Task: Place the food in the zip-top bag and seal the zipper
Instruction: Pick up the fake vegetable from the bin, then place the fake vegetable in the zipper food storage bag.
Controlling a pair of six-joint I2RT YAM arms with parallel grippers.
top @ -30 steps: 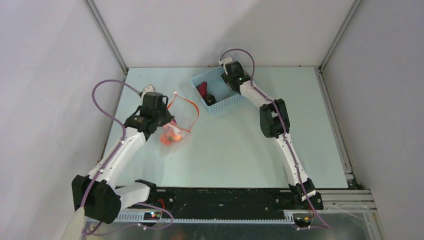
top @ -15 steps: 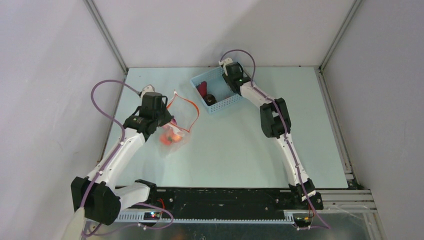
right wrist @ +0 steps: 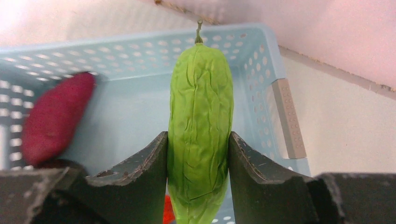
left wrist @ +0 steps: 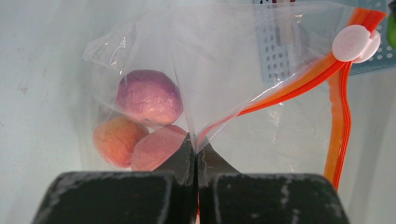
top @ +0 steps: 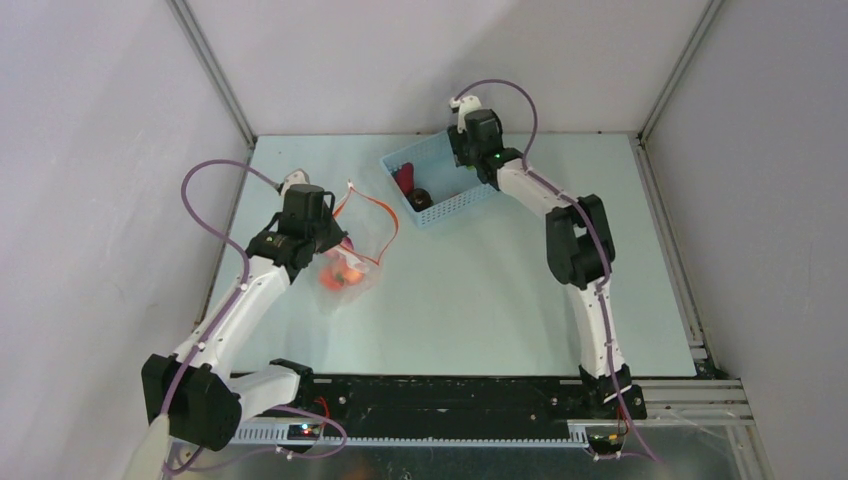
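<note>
Left claw (left wrist: 195, 154) is pinched shut on one wall of the zip-top bag (left wrist: 224, 70), which lies on the worktop (top: 480, 290) at left, mouth agape. Inside are three food pieces: purple piece (left wrist: 148, 97), peach-orange piece (left wrist: 116, 140), pink-red piece (left wrist: 159, 150). The zipper (left wrist: 299, 86) is unsealed. Further right, the blue basket (right wrist: 116, 51) holds a red piece (right wrist: 53, 116) and a dark piece (top: 421, 198). Right claw (right wrist: 198, 154) grips the green cucumber-shaped piece (right wrist: 200, 121) above the basket. Judged about half loaded; three pieces and sealing remain.

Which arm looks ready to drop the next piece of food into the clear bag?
Right. The right gripper is clamped on the green vegetable above the blue basket; the left gripper is busy pinching the zip-top bag by its edge.
</note>
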